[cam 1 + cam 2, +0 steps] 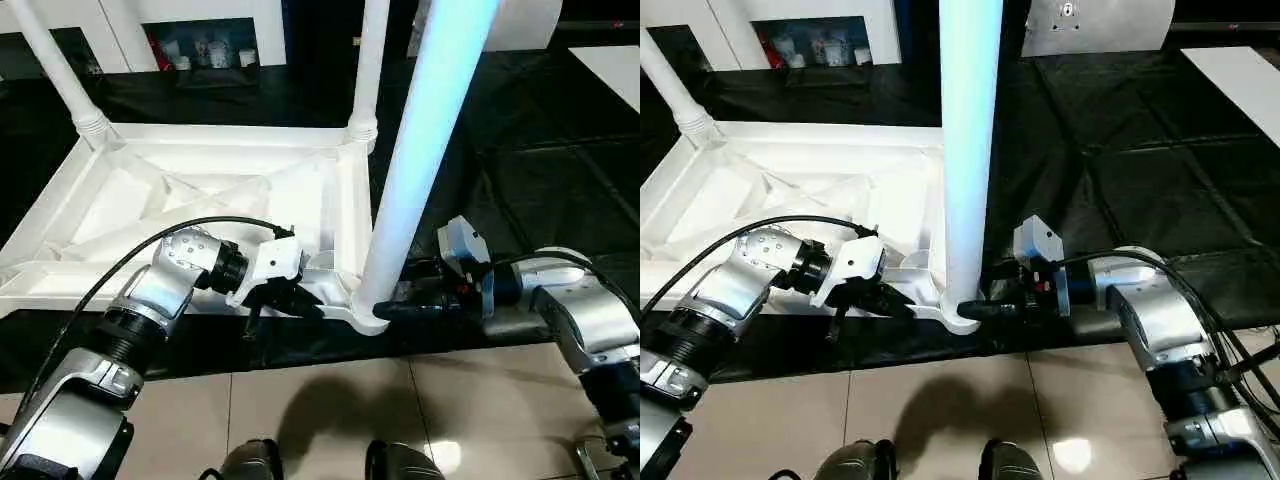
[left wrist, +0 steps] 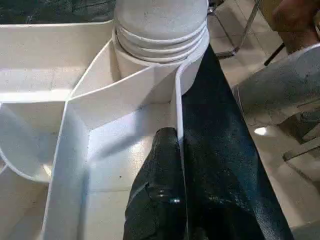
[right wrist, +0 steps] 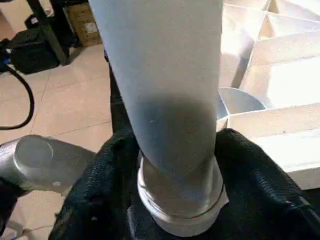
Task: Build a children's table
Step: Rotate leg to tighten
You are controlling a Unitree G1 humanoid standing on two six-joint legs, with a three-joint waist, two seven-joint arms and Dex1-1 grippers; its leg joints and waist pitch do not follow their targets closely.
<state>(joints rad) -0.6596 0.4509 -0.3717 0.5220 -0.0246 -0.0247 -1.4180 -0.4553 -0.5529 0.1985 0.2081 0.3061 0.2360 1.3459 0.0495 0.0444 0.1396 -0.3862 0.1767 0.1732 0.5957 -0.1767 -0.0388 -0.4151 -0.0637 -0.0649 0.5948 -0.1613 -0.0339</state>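
White leg (image 1: 420, 160) stands upright in corner socket (image 1: 365, 315)

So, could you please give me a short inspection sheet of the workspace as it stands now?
Surface: black-covered work surface, wrinkled, with pale tiled floor in front of it.
Job's things: white table top lies ribbed underside up; three legs stand in its corner sockets, the near leg by the front edge.
Clutter: nothing seen on the black cover.
Grippers: left gripper shut on the table top's thin front wall beside the near socket; right gripper has its fingers either side of the near leg's base, contact unclear.
Cables: black cable loops over the left forearm.
Surroundings: white shelving behind; a white sheet at far right.
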